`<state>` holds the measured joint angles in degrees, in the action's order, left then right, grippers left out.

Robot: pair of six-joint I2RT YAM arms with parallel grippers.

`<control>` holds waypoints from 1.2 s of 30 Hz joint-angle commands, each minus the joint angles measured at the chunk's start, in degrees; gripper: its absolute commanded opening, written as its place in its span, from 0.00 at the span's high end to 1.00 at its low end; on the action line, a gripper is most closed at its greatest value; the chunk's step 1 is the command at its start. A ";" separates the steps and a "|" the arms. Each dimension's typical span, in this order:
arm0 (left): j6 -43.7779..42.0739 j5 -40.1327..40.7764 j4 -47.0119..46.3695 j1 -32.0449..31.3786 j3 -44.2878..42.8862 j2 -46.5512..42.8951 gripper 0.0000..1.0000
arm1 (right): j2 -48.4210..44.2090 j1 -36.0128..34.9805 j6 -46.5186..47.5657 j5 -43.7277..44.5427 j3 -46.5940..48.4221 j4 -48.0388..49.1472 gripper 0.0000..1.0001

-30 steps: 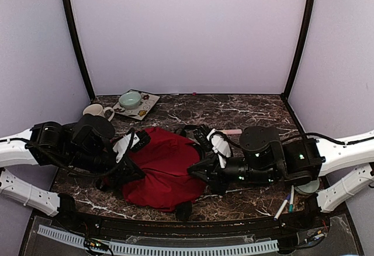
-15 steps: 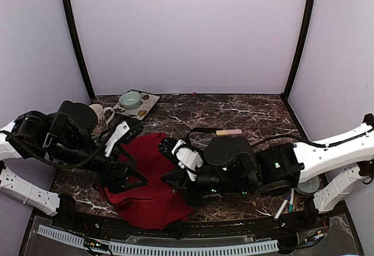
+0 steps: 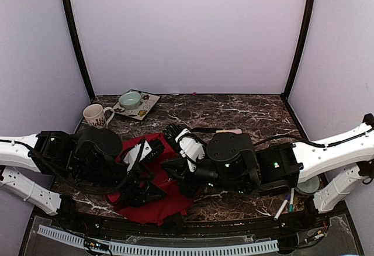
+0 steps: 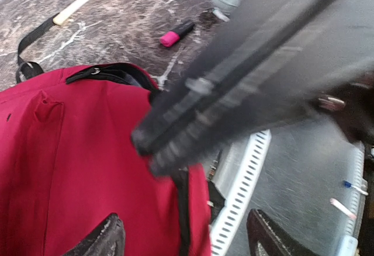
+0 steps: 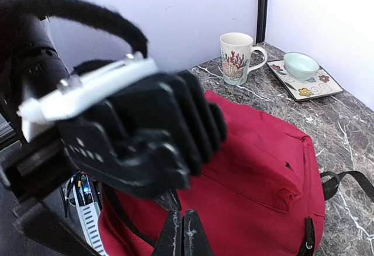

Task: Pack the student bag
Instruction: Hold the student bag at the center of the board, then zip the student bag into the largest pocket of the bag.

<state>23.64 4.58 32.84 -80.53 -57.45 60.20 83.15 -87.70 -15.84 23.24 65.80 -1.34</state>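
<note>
Student bag (image 3: 153,209), dark red with black zippers, lies slumped at the near edge of the marble tabletop (image 3: 251,110), a little left of centre, with both arms bent low over it. At the far left corner a white mug (image 3: 97,116) with a red pattern stands upright, and just beside it, to the right, a patterned tray (image 3: 144,109) carries a pale green bowl (image 3: 130,99). Coming inward, the left gripper (image 4: 184,241) hangs over the bag's near edge, its fingers spread wide apart and gripping nothing, red fabric and a black zipper line below them. The bag's top edge shows a black zipper in the left wrist view, and a black strap (image 4: 28,48) trails off onto the stone. The right gripper (image 5: 183,235) is squeezed tight, fingertips pressed together just above the red fabric; I cannot tell whether anything thin is pinched between them. The other arm's black ribbed body looms blurred right in front of its camera. Beyond the bag a pink highlighter (image 4: 175,34) lies on the stone, and a pale stick (image 3: 229,131) lies farther back. At the right, two pens (image 3: 290,199) lie near the front edge, beside a pale round dish (image 3: 310,187) half hidden under the right arm.
</note>
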 commanded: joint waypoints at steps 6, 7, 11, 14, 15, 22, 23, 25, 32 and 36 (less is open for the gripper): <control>-1.31 7.87 -3.51 -0.24 0.33 4.53 0.57 | -1.68 0.32 -1.39 3.18 -0.19 6.23 1.00; -1.24 7.93 -3.08 -0.24 0.11 4.45 0.69 | -1.88 0.36 -1.39 3.48 -1.16 6.21 1.00; -0.80 8.40 -3.42 -0.24 0.82 2.26 1.00 | -2.02 0.87 -1.50 5.90 -1.10 4.22 1.00; -0.29 9.09 -2.43 -0.24 1.91 0.50 1.00 | -2.50 1.86 -2.84 9.73 -0.68 0.32 1.00; -0.08 9.19 -1.83 -0.24 2.17 0.06 1.00 | -3.14 2.24 -2.80 10.43 -1.00 -0.92 1.00; -3.15 9.09 -5.11 -0.23 2.33 0.49 1.00 | -14.40 4.64 -3.07 14.34 -5.66 -10.37 1.00; -4.47 9.17 -6.12 -0.24 1.63 1.63 1.00 | -16.08 4.64 -2.95 13.85 -5.09 -13.03 1.00; -7.41 9.67 -8.19 -0.24 -0.19 4.50 1.00 | -18.39 4.37 -2.97 11.35 -2.62 -18.29 1.00; -16.19 9.92 -13.41 -0.15 -10.80 16.41 1.00 | -22.60 -1.69 -4.22 13.74 5.60 -30.84 1.00; -18.00 10.18 -12.13 0.07 -13.24 18.67 1.00 | -22.61 -4.14 -5.92 15.70 7.56 -34.58 1.00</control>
<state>10.13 13.30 18.92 -80.79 -68.42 78.35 62.19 -89.58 -19.66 34.37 69.65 -33.17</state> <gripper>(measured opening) 0.039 0.007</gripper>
